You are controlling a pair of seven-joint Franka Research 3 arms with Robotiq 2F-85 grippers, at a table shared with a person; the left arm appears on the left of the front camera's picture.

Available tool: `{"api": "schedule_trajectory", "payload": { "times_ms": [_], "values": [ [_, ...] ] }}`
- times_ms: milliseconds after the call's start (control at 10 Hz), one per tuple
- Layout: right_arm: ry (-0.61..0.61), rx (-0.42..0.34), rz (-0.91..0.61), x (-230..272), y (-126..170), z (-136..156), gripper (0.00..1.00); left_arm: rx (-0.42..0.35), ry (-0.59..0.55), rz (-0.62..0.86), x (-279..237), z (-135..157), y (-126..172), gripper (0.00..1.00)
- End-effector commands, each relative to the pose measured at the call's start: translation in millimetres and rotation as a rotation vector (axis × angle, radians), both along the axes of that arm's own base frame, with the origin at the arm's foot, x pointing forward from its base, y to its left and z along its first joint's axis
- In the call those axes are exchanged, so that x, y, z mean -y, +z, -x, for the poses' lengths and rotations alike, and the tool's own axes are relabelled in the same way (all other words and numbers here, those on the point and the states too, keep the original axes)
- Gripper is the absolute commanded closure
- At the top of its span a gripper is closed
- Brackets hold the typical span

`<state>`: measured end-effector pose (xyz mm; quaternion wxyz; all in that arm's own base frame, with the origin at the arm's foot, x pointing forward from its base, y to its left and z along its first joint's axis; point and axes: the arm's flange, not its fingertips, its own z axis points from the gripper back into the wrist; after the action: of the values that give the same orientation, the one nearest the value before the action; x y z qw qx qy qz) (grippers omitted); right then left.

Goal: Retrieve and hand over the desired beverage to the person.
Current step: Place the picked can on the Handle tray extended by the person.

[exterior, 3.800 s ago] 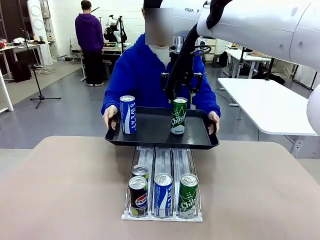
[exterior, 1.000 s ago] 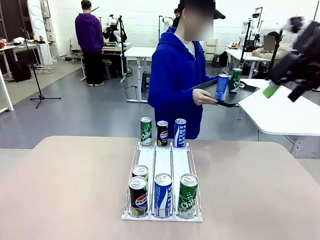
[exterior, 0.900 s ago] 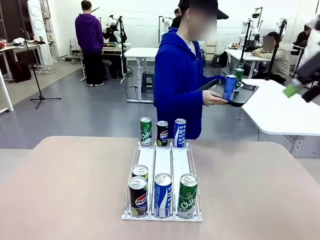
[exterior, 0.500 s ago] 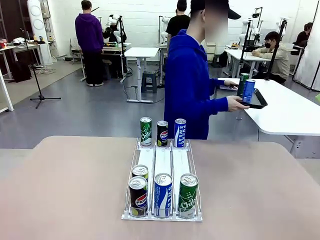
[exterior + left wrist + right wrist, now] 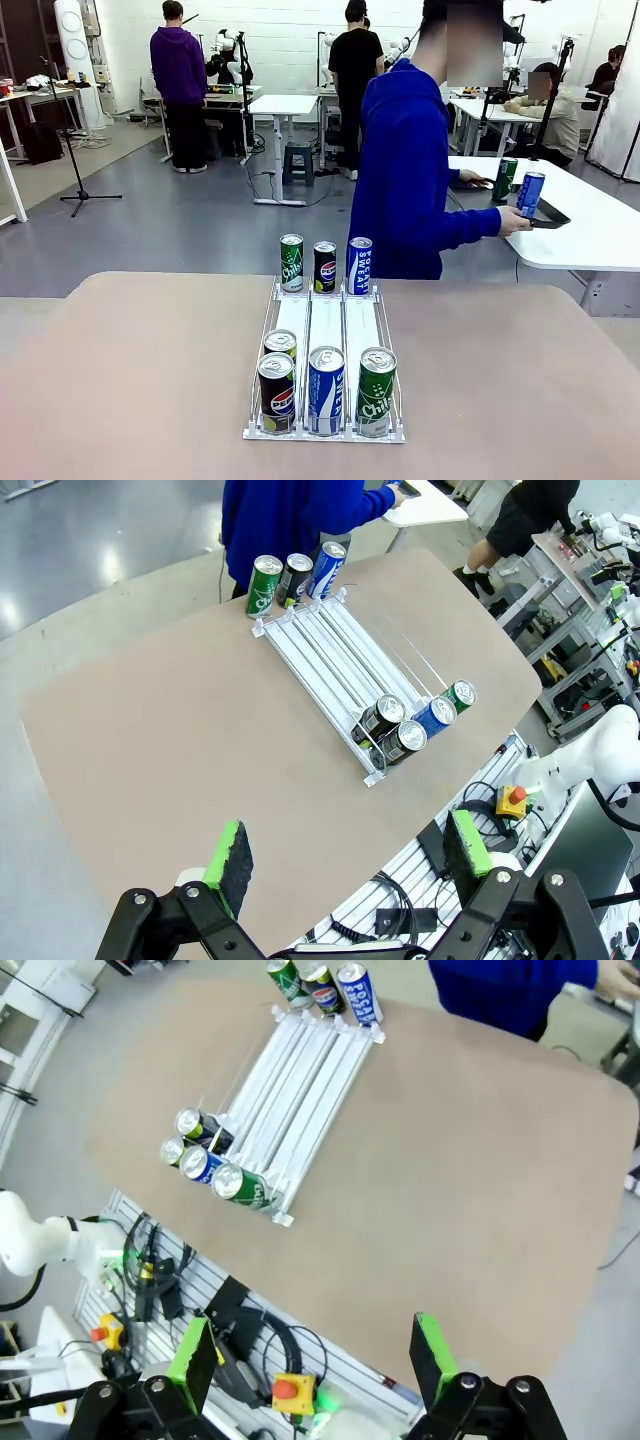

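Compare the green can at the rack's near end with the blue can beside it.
The green can is green with white script; the blue can is blue and white. The green can stands in the rack's right lane, the blue can in the middle. Both stand upright, unopened, similar in size.

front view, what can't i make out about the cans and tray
- Black tray: mostly hidden behind the person's hand and the blue can.
- Fourth can in the rack: label hidden by the Pepsi can in front.
- Green can on the tray: print too small to read.
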<state>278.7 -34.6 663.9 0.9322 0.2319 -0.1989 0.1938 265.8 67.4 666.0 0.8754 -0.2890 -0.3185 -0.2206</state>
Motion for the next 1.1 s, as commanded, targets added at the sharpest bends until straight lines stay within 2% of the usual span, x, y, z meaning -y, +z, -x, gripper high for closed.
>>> {"api": "schedule_trajectory", "payload": {
  "times_ms": [0, 1000],
  "values": [
    [0.014, 0.004, -0.010, 5.9, -1.4, 0.3, 0.00, 0.011, -0.003, 0.004, 0.2, 0.1, -1.0, 0.00],
    [0.014, 0.004, -0.010, 5.9, -1.4, 0.3, 0.00, 0.011, -0.003, 0.004, 0.2, 0.1, -1.0, 0.00]
  ]
}}
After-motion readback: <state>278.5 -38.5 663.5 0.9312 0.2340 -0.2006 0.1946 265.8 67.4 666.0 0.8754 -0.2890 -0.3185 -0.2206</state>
